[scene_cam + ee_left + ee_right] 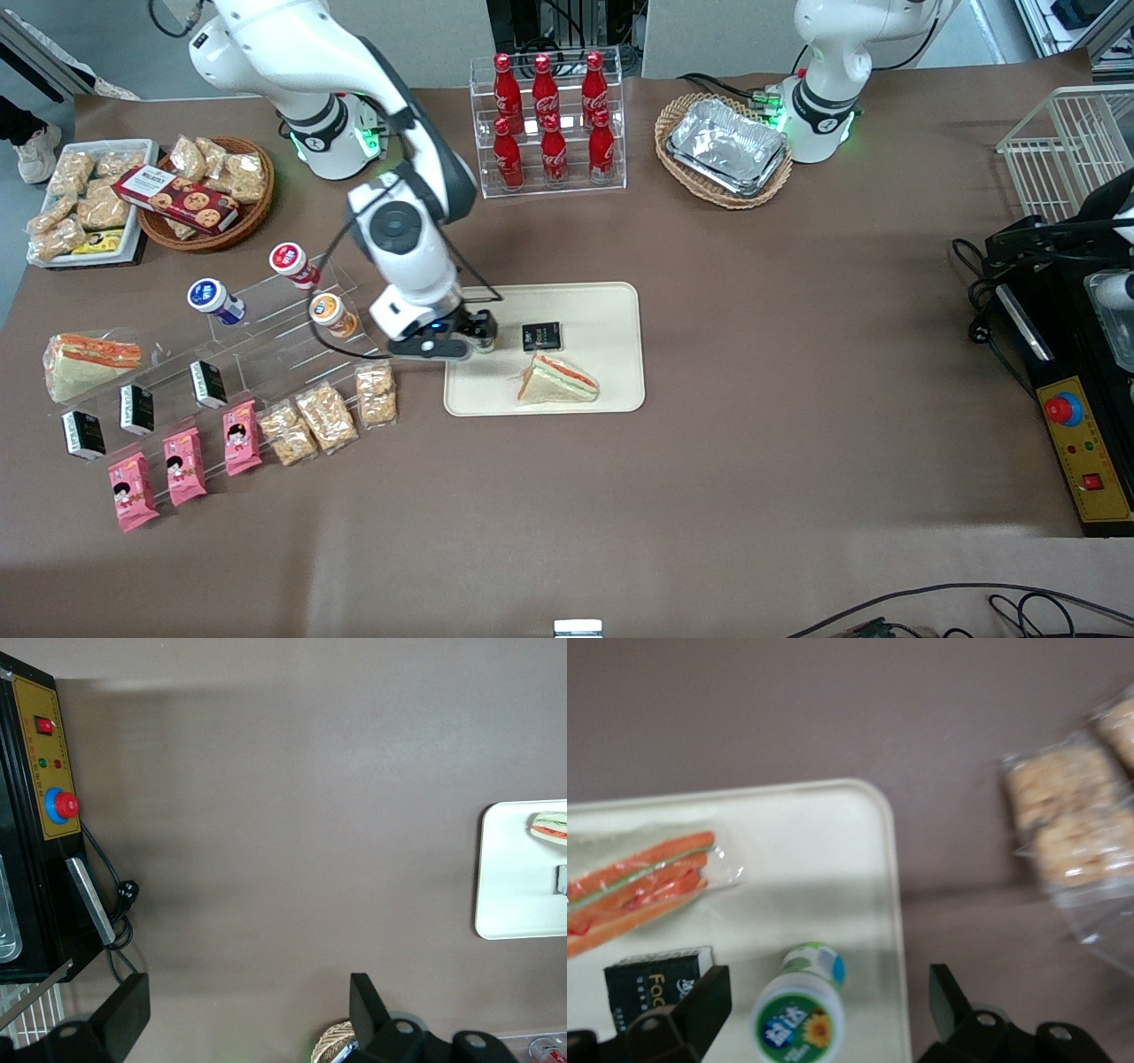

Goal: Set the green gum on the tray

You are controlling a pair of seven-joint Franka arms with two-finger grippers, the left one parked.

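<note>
The green gum (pixel 799 1014) is a small white canister with a green-and-white lid. It stands on the cream tray (pixel 815 833) close to its rim. My right gripper (pixel 828 992) is open just above it. One black finger (pixel 709 997) is on each side of the canister, and both stand apart from it. In the front view the gripper (pixel 478 335) hangs over the tray (pixel 602 310) at the edge toward the working arm's end, and the arm's hand hides the gum there.
A wrapped sandwich (pixel 558 379) and a small black box (pixel 541 336) also lie on the tray. Beside the tray, a clear stepped stand holds blue-lidded (pixel 211 297), red-lidded (pixel 288 260) and orange-lidded (pixel 328 312) canisters. Snack packs (pixel 326 416) lie nearer the front camera.
</note>
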